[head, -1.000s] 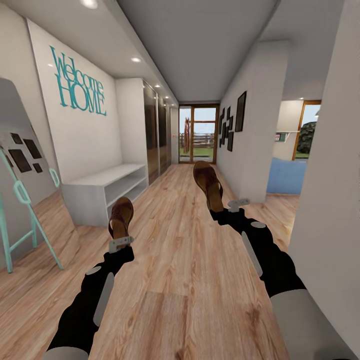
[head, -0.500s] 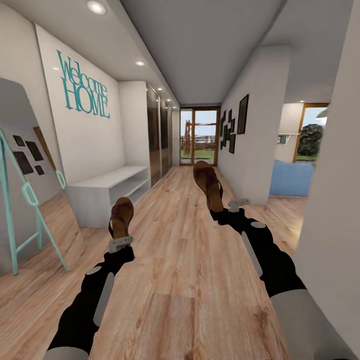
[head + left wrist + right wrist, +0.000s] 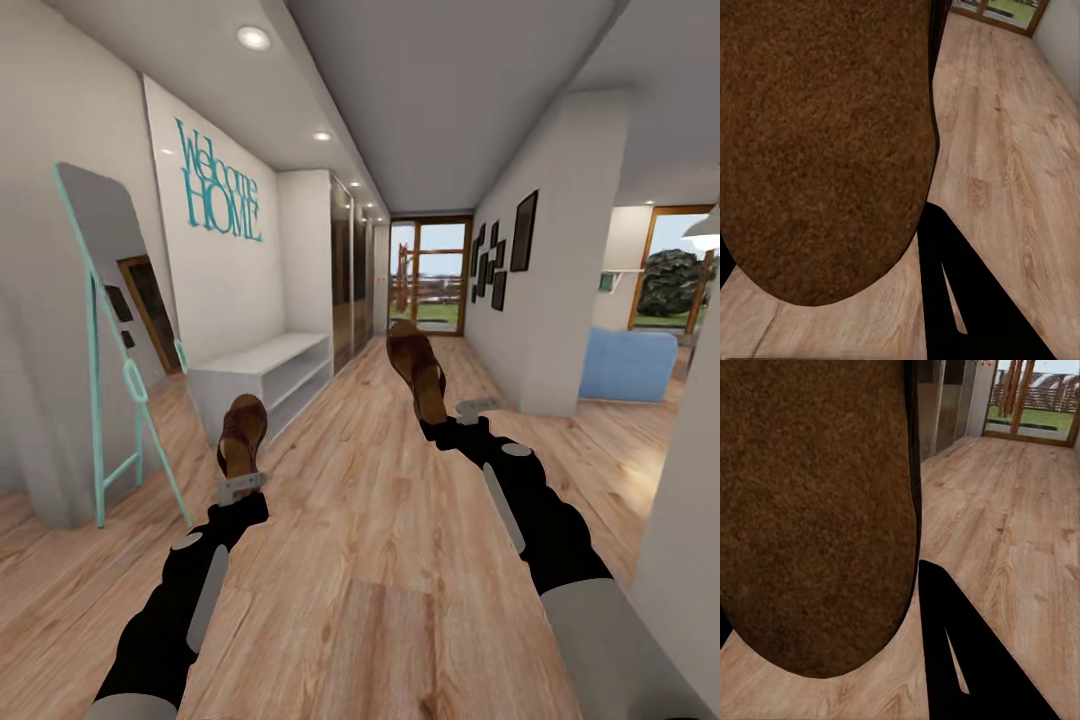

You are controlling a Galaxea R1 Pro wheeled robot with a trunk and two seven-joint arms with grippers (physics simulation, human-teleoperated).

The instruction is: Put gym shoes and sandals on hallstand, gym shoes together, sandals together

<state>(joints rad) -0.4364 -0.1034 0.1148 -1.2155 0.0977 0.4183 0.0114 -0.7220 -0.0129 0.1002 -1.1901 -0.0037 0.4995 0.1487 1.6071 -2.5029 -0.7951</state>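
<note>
The left gripper (image 3: 240, 487) is clamped on the heel of a brown leather sandal (image 3: 242, 432), held clear above the wood-grain plank floor (image 3: 380, 560). The right gripper (image 3: 447, 420) grips the second sandal (image 3: 416, 368) the same way, its toe pointing down the corridor. In both wrist views the sandal sole (image 3: 821, 142) (image 3: 814, 510) appears as a grainy, rounded brown surface. The light-grey hallstand (image 3: 262, 372), flat-topped with open shelves, stands ahead against the left wall, beyond a teal-framed leaning mirror (image 3: 110, 340).
</note>
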